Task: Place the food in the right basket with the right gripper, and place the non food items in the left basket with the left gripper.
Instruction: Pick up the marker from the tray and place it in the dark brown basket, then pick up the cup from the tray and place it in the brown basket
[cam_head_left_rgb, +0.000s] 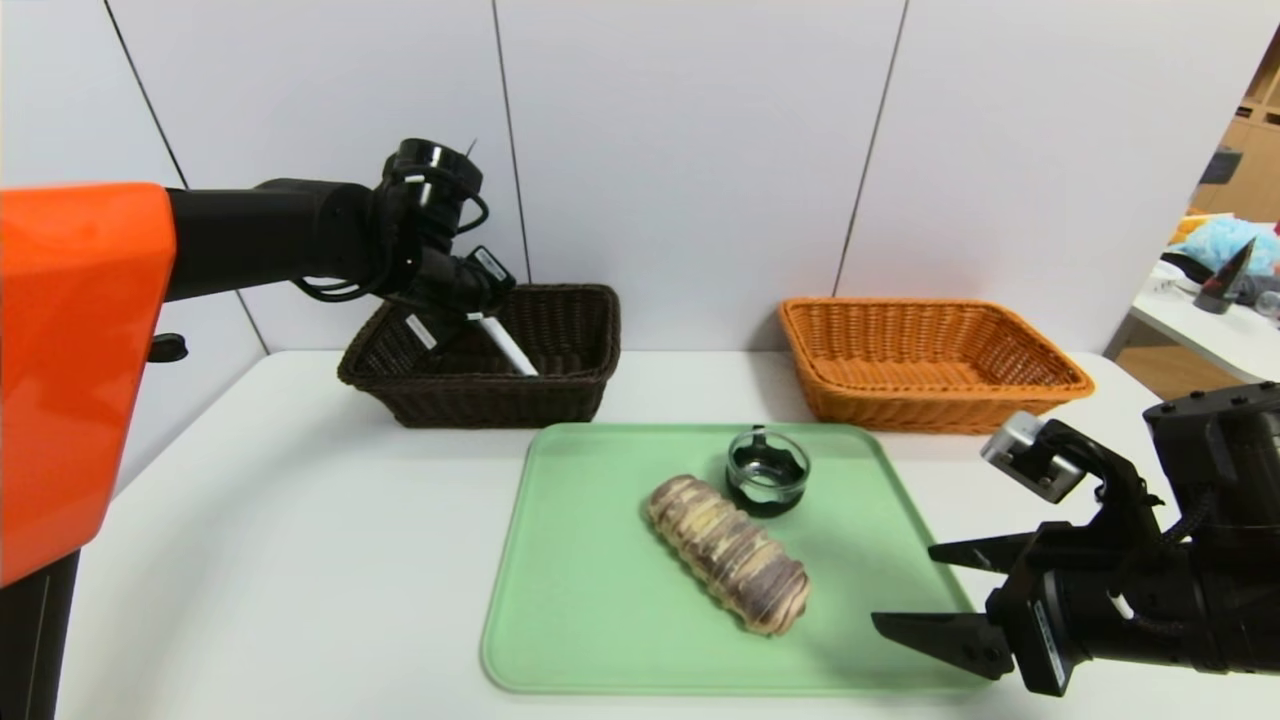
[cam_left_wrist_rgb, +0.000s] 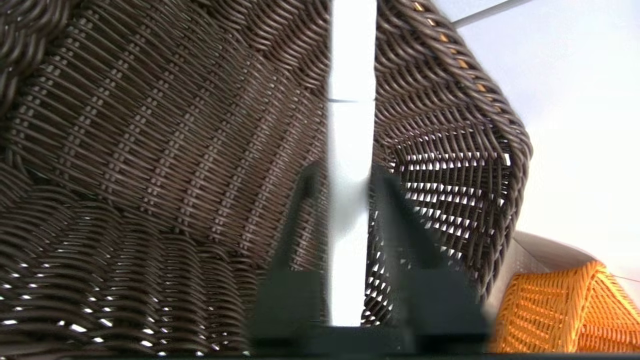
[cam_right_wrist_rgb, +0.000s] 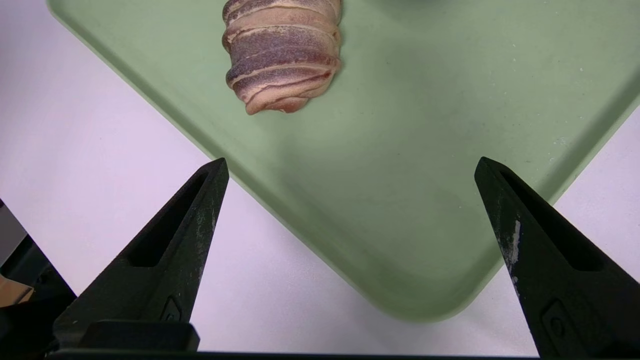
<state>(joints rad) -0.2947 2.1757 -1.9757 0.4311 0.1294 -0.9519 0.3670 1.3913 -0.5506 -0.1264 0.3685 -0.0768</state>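
Note:
My left gripper (cam_head_left_rgb: 478, 325) hangs over the dark brown left basket (cam_head_left_rgb: 560, 395), tilted down into it. A slim white marker (cam_head_left_rgb: 510, 350) sticks out from between its fingers toward the basket floor. In the left wrist view the marker (cam_left_wrist_rgb: 352, 75) runs straight between the two blurred fingers of the left gripper (cam_left_wrist_rgb: 350, 172), with the brown weave (cam_left_wrist_rgb: 150, 125) behind. The striped roll (cam_head_left_rgb: 727, 552) and the small glass jar (cam_head_left_rgb: 767, 470) lie on the green tray (cam_head_left_rgb: 600, 600). My right gripper (cam_head_left_rgb: 905, 587) stands open at the tray's near right corner, short of the roll (cam_right_wrist_rgb: 282, 55).
The orange right basket (cam_head_left_rgb: 930, 400) sits behind the tray on the right, and a corner of the orange basket (cam_left_wrist_rgb: 565, 310) shows in the left wrist view. A side table (cam_head_left_rgb: 1220, 330) with clutter stands far right. White wall panels close the back.

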